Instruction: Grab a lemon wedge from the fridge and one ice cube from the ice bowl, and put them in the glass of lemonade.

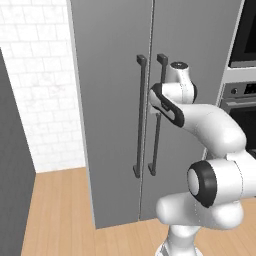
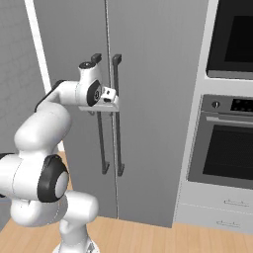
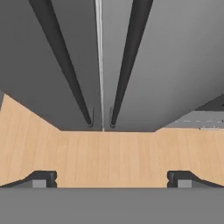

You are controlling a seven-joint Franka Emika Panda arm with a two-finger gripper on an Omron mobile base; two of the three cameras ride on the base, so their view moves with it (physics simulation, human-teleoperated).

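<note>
The fridge (image 1: pixel 112 100) (image 2: pixel 158 69) is a tall grey cabinet with both doors shut. Two dark vertical bar handles (image 1: pixel 140 115) (image 2: pixel 117 128) flank the door seam. My gripper (image 2: pixel 106 106) hangs just in front of the handles' upper part and points down along the doors. In the hand view the gripper (image 3: pixel 112 179) is open with nothing between its fingertips (image 3: pixel 43 179), and both handles (image 3: pixel 129 61) end well above the wooden floor. The lemon wedge, ice cube, ice bowl and glass of lemonade are out of view.
A black-fronted oven column (image 2: pixel 230 148) (image 1: pixel 245 100) stands right of the fridge, with pale drawers (image 2: pixel 222 207) below it. A white tiled wall (image 1: pixel 40 100) and a dark grey panel (image 1: pixel 10 175) lie to the left. Wooden floor (image 1: pixel 60 210) stretches in front.
</note>
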